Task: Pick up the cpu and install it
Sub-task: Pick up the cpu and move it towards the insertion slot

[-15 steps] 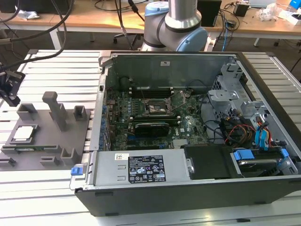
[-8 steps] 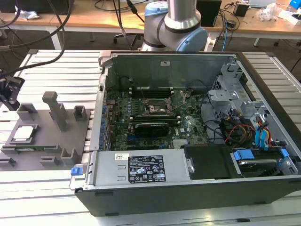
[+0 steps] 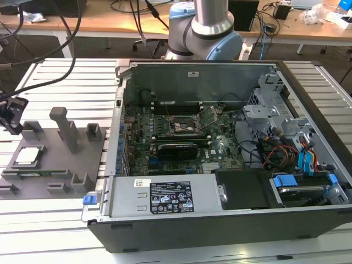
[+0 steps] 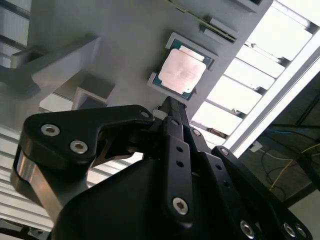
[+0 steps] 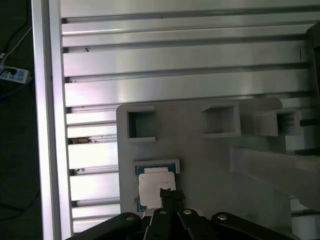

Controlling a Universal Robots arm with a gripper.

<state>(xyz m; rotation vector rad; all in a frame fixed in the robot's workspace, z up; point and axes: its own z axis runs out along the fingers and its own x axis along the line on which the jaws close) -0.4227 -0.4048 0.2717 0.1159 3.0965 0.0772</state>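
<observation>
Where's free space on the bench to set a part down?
Bare slotted table nearer the camera than the grey fixture plate, and behind it up to the far edge. Crowded: the plate, with blocks, the cpu and the gripper over it; the open computer case beside it.

Exterior view wide, wrist views close — sharing cpu (image 4: 181,71) (image 5: 150,185)

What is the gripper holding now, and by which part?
Nothing is held. The cpu lies in its nest on the grey fixture, and the gripper hangs close to it, jaws shut with nothing between.
</observation>
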